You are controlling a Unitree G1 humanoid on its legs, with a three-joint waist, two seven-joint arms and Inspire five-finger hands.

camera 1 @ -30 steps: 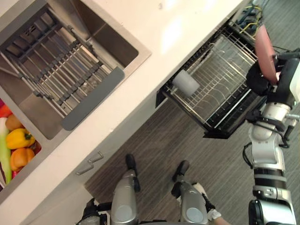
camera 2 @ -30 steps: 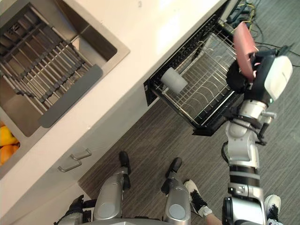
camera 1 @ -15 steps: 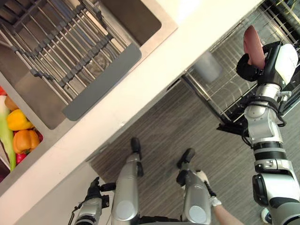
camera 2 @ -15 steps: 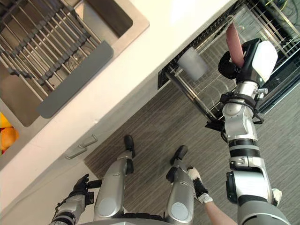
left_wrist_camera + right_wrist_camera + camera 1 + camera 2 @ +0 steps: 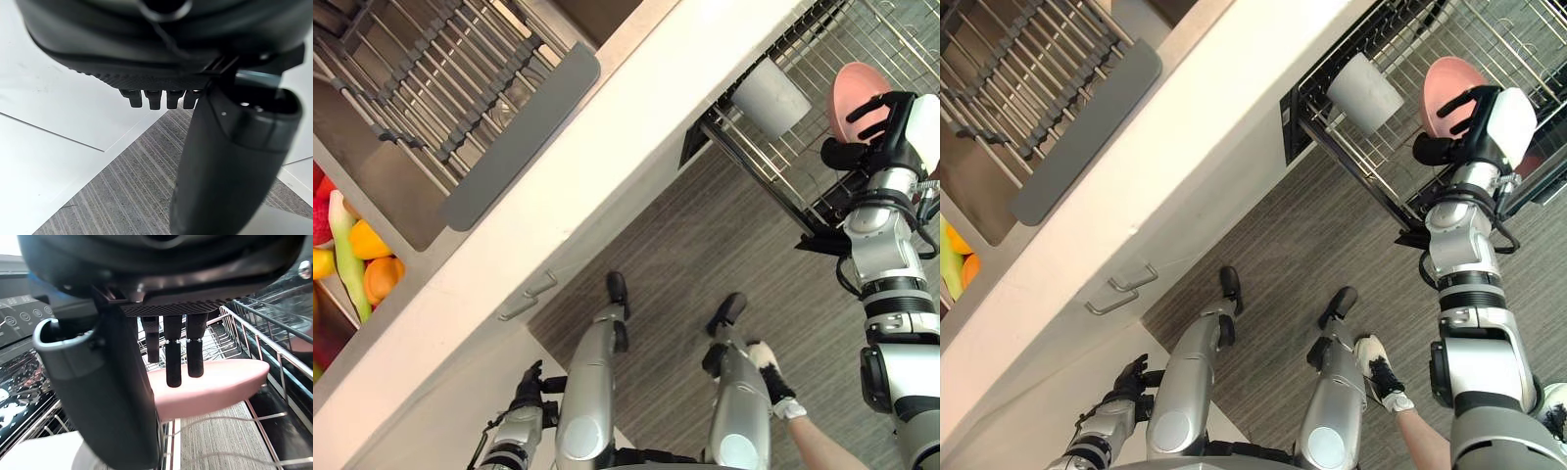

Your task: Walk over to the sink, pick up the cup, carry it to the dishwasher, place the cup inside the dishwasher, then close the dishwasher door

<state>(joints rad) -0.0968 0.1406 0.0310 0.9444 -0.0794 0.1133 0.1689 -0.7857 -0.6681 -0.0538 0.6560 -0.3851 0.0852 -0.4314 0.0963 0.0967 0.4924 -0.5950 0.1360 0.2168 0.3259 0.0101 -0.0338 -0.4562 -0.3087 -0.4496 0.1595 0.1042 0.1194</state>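
Over the pulled-out dishwasher rack (image 5: 759,176) on the right, the right hand (image 5: 886,137) has a pink bowl (image 5: 855,90) pinched between thumb and fingers. A white cup (image 5: 771,98) lies on its side in the rack, just left of it. Left hand (image 5: 528,389) hangs low near the cabinets, fingers relaxed, holding nothing.

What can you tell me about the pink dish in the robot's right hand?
The pink dish is round, shallow, smooth and plain, looking like plastic or glazed ware. The right hand pinches it, with fingers across one face and the thumb behind. It hangs tilted on edge above the pulled-out dishwasher rack, apart from the grey cup lying there.
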